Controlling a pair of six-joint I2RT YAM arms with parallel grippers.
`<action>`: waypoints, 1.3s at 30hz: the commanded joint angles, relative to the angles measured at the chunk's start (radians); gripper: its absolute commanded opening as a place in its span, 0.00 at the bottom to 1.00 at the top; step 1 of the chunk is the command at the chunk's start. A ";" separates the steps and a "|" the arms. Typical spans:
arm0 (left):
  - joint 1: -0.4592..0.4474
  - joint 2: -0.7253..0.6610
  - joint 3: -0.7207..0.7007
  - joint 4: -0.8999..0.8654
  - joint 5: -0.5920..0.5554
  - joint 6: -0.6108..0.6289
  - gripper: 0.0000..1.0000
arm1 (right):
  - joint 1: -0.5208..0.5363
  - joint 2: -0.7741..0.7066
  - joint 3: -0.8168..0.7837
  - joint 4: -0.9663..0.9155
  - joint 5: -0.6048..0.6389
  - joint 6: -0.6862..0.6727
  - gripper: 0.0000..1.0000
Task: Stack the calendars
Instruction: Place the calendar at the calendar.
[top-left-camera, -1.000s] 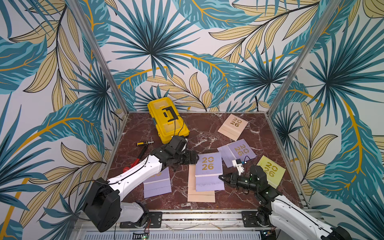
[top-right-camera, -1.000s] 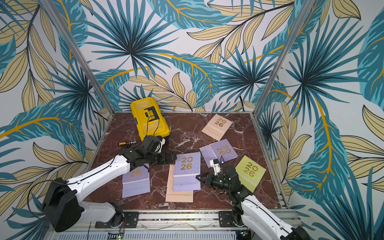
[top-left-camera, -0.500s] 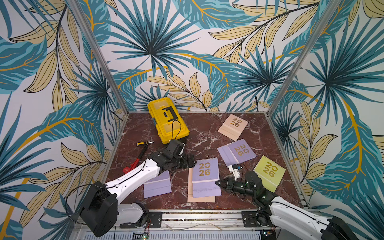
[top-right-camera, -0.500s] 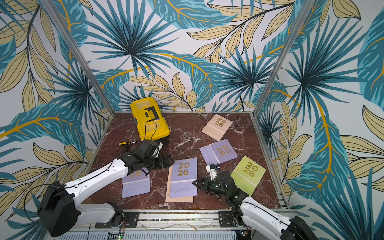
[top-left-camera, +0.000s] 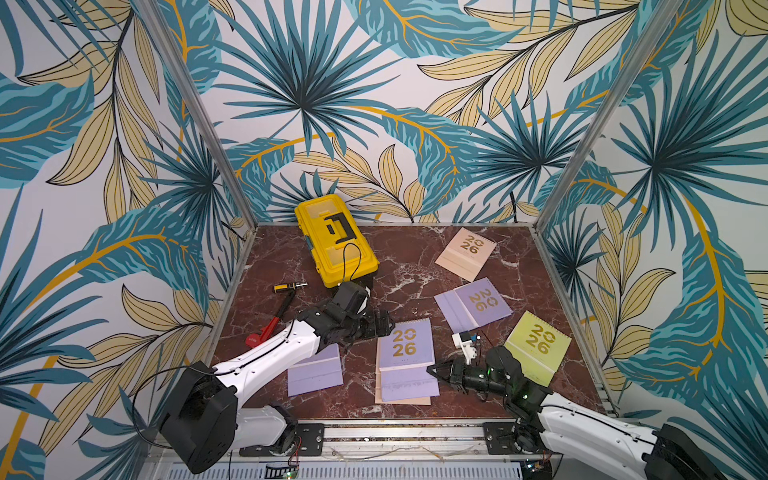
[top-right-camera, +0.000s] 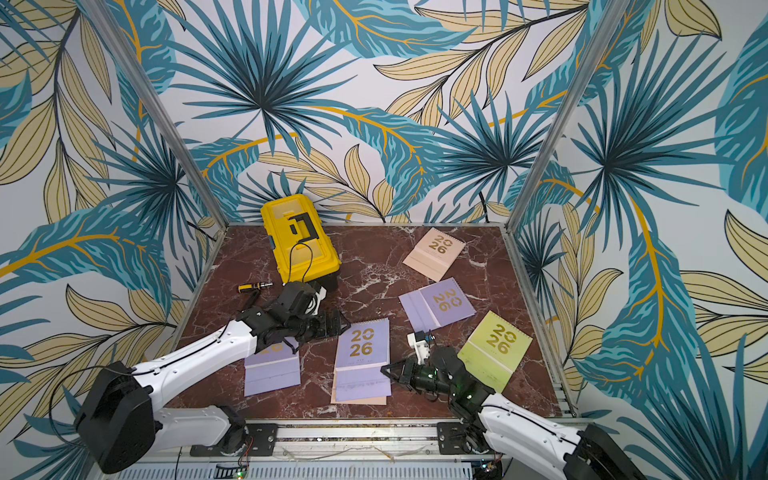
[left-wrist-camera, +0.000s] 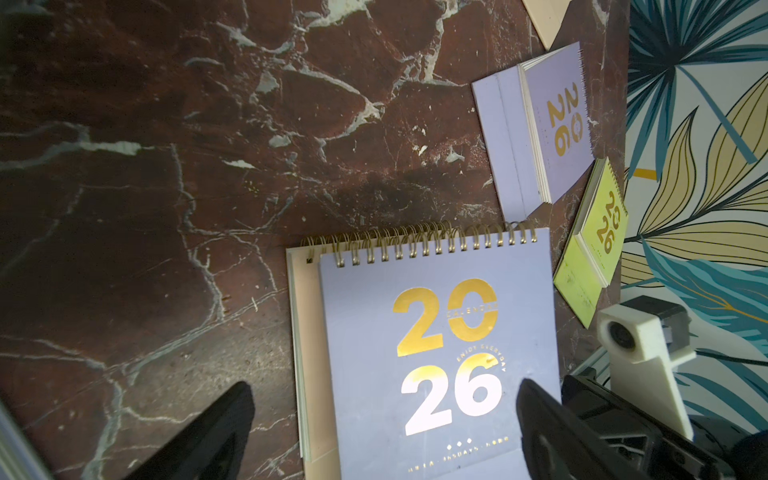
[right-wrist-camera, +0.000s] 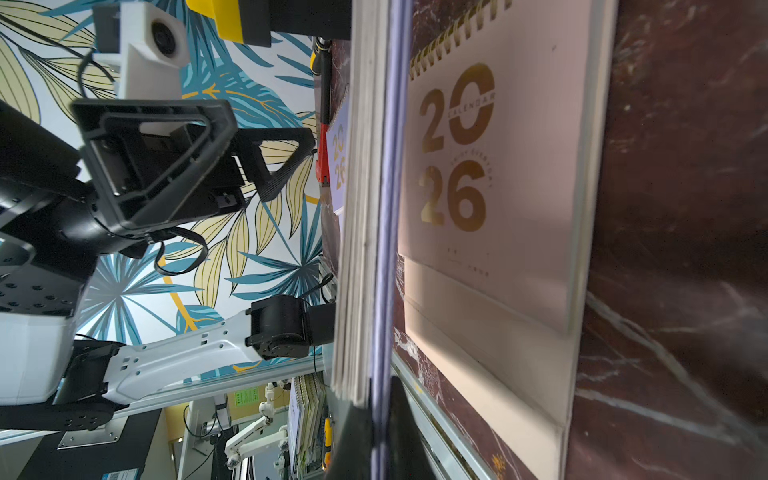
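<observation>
In the right tool (top-left-camera: 433, 369), clamped on its edge, the lilac calendar (top-left-camera: 405, 345) lies over the peach calendar (top-left-camera: 402, 400); the left tool (top-left-camera: 384, 327), jaws apart, hovers beside it. Placing looks underway: next, square edges, release.

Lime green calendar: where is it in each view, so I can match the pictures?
Both top views: lime green calendar, front right of the marble table.
Left wrist: lime green calendar beside the leafy wall.
Right wrist: not in it.
Shared landmark: the lilac calendar above the peach calendar, seen in all four views.
</observation>
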 joint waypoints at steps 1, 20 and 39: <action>-0.002 -0.002 -0.028 0.034 0.010 -0.009 1.00 | 0.019 0.051 -0.003 0.156 0.011 0.008 0.00; -0.008 0.025 -0.045 0.070 0.022 -0.016 0.99 | 0.032 0.094 -0.031 0.140 0.064 0.001 0.00; -0.008 0.036 -0.052 0.087 0.026 -0.016 0.99 | 0.034 0.259 -0.040 0.404 0.036 0.038 0.00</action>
